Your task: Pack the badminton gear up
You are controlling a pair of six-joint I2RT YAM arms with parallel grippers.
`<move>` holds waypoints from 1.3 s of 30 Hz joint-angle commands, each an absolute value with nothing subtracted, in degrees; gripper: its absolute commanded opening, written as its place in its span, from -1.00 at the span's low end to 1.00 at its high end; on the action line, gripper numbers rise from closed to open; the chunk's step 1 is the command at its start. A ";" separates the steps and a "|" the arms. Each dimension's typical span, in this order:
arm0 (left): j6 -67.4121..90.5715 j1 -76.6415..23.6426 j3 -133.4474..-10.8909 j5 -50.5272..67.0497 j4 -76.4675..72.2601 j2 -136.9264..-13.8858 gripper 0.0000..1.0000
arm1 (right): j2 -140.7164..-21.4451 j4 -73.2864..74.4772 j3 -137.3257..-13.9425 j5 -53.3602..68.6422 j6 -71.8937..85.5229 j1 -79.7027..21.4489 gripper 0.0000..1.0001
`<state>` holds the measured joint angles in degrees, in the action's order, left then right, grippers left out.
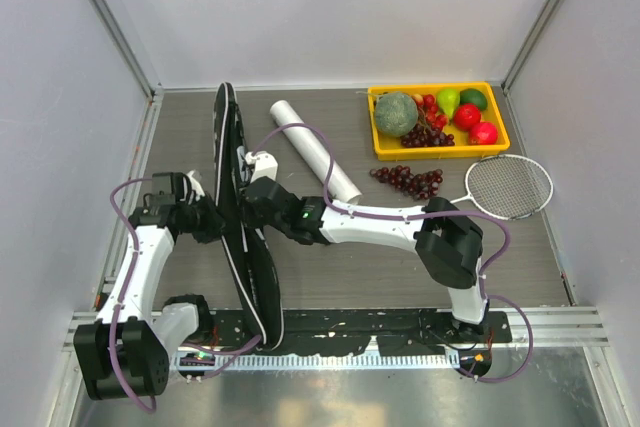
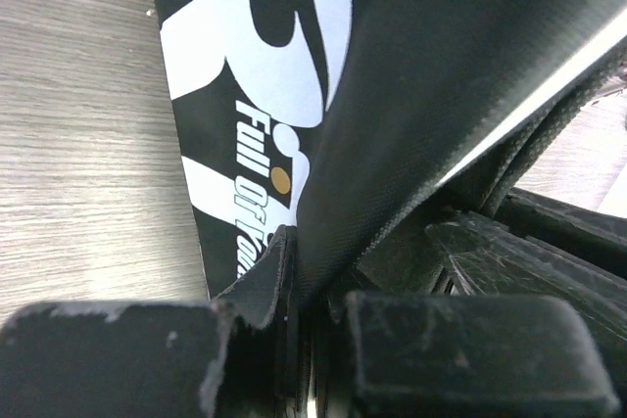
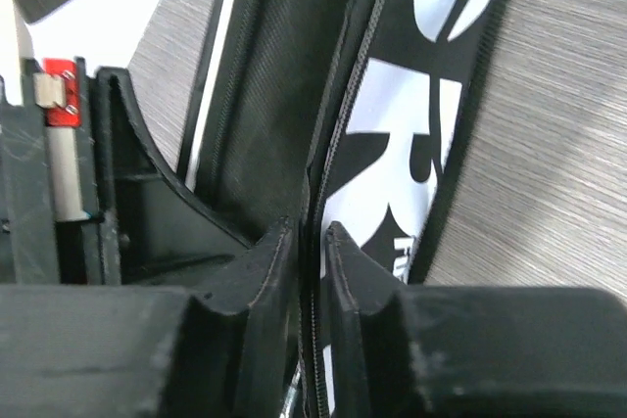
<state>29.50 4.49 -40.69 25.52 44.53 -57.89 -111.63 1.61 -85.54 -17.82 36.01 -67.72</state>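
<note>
The black bag (image 1: pixel 243 247) with white lettering stands on its edge on the table between my two arms. From the left, my left gripper (image 1: pixel 222 219) is shut on a fold of the bag's fabric (image 2: pixel 411 75), pinched between its pads (image 2: pixel 294 340). My right gripper (image 1: pixel 252 197) reaches in from the right. Its jaws (image 3: pixel 312 242) stand a crack apart with the bag's zipper edge (image 3: pixel 338 124) running between them and a thin gap beside one pad. A long white tube (image 1: pixel 315 150) lies to the right of the bag. One silver-headed racket (image 1: pixel 508 187) lies at the right.
A yellow tray (image 1: pixel 372 127) of fruit sits at the back right. A dark red grape bunch (image 1: pixel 408 180) lies on the table in front of it. Grey walls close the table on the left, back and right.
</note>
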 commanded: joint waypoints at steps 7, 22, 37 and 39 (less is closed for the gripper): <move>28.48 5.27 -40.34 26.63 39.55 -55.37 -1.00 | -96.35 4.57 -78.06 -18.01 40.86 -66.80 -0.03; 28.13 5.27 -39.82 29.00 38.85 -53.09 -1.00 | -75.24 45.06 -58.01 -39.27 96.13 -65.22 0.12; 28.39 5.36 -39.37 31.29 37.97 -53.00 -1.00 | -79.53 50.36 -54.58 -30.69 102.22 -44.31 0.26; 28.30 5.27 -39.38 31.46 37.88 -53.00 -1.00 | -81.02 50.36 -54.93 -27.88 102.04 -41.58 0.26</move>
